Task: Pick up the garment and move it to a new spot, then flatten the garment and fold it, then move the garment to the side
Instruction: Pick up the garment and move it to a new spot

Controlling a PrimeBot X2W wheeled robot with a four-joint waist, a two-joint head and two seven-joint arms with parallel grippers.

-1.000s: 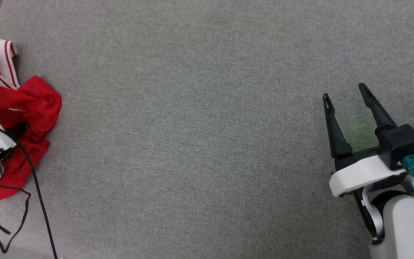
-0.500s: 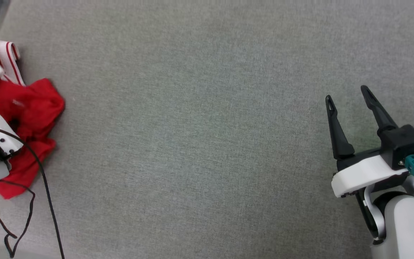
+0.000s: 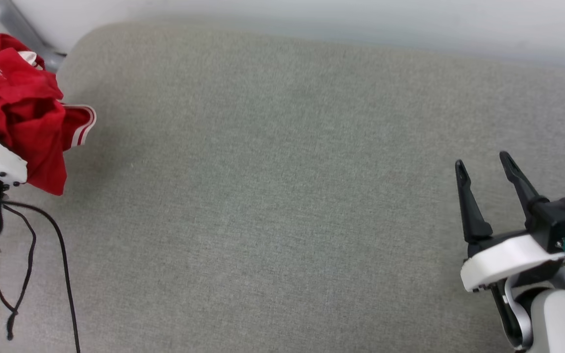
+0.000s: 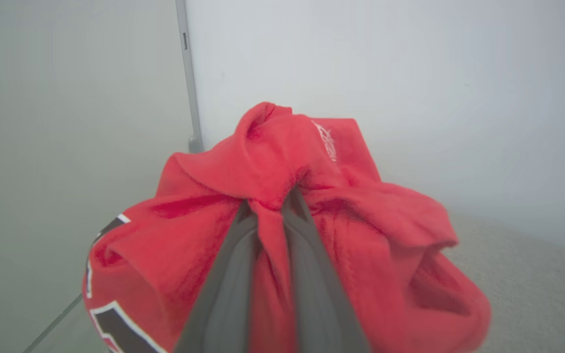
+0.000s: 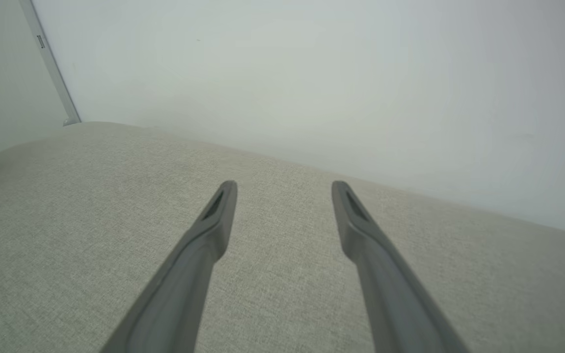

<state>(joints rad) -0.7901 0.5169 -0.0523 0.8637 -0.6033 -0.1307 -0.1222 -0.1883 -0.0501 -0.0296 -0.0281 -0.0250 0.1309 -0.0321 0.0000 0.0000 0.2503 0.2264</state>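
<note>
Left claw (image 4: 269, 206): clamped on a bunched fold of the red jersey (image 4: 312, 196); both fingers are pressed together with cloth between them.

Change over the last second: the jersey lay crumpled at the left edge of the grey fabric-covered surface (image 3: 282, 196). It now hangs off that surface from the left claw, above the far-left corner. Striped trim dangles on the inner side, and part of a black, white-outlined character shows low in the left wrist view. The head camera has also tilted up, so the pale wall (image 3: 312, 19) shows beyond the far edge. That shift is the camera's, not the surface's.

Right claw (image 3: 483, 164): fingers spread, holding nothing, hovering near the right edge, well apart from the jersey.

Reading: pick-up done, carry under way. Placing, flattening and folding are not yet done. The jersey is a tight bundle, so it will likely need both claws to spread it.
</note>
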